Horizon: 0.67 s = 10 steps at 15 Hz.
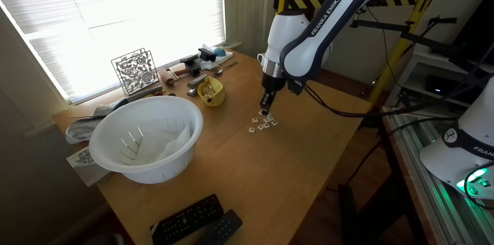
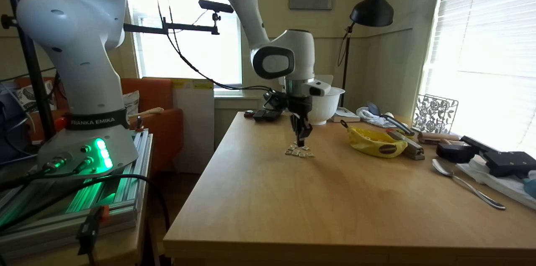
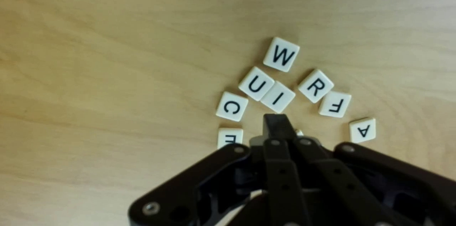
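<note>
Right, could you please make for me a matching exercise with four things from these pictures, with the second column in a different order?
1. Gripper
2. U tile
3. Pouch
4. Bowl

A. directly beside the I tile
B. white, with slits in its side
C. shut, pointing down
D. yellow, holding small pale pieces

Pairs: 1-C; 2-A; 3-D; 4-B

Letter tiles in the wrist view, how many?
9: W highest; U touching I below it; R and F right of those; A farthest right; C and E left; one sliver beside the hand. More may be hidden.
</note>
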Each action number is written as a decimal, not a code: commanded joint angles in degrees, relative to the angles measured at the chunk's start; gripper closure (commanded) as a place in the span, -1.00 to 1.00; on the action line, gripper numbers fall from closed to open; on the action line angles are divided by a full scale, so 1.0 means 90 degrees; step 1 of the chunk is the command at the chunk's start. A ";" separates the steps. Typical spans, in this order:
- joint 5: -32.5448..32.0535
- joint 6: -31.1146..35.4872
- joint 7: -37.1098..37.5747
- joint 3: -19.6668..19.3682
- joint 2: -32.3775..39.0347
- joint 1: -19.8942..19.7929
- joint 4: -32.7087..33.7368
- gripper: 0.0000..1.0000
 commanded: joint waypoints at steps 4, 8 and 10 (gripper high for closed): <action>0.0059 -0.0264 0.0096 -0.0065 0.0088 0.0160 0.0018 1.00; 0.0111 -0.0154 0.0067 -0.0012 0.0228 0.0126 0.0071 1.00; 0.0125 -0.0156 0.0058 0.0013 0.0289 0.0114 0.0104 1.00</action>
